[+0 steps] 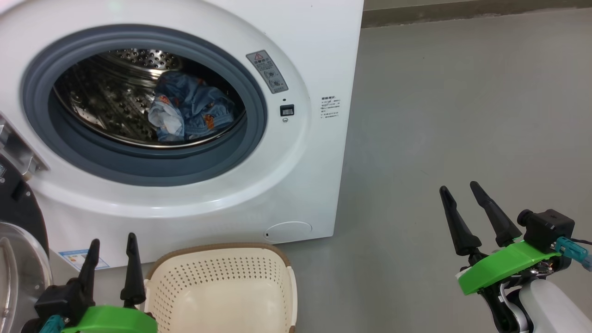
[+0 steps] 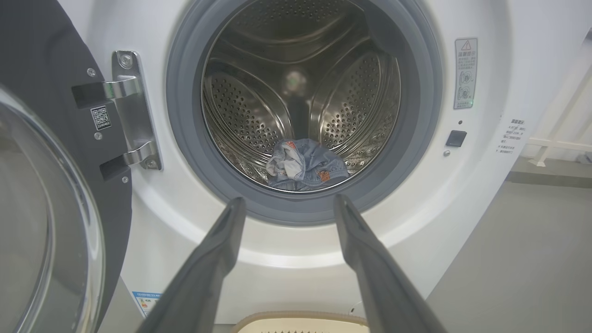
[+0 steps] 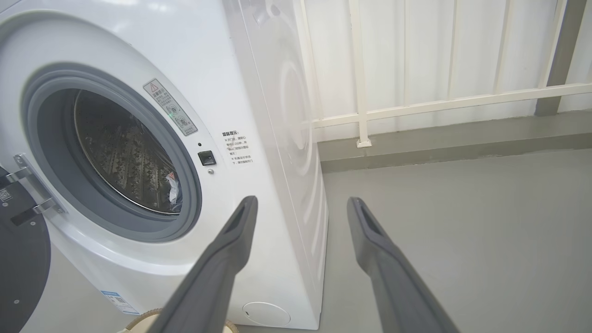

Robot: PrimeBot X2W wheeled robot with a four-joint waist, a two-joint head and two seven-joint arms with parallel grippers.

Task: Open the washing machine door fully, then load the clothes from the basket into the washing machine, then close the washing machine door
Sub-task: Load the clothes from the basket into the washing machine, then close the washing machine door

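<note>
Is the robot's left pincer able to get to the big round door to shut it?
Probably yes. The washing machine door stands swung open just to the left of the left pincer, which is open and empty, and nothing lies between them.

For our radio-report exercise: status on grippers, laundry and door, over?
Left gripper and right gripper open, empty. Clothes in drum; basket looks bare. Door wide open, basket close before machine.

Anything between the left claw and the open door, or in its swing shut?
Nothing visible between the left claw and the washing machine door beside it. The basket stands before the washing machine, below the opening; whether the door clears it is unclear.
</note>
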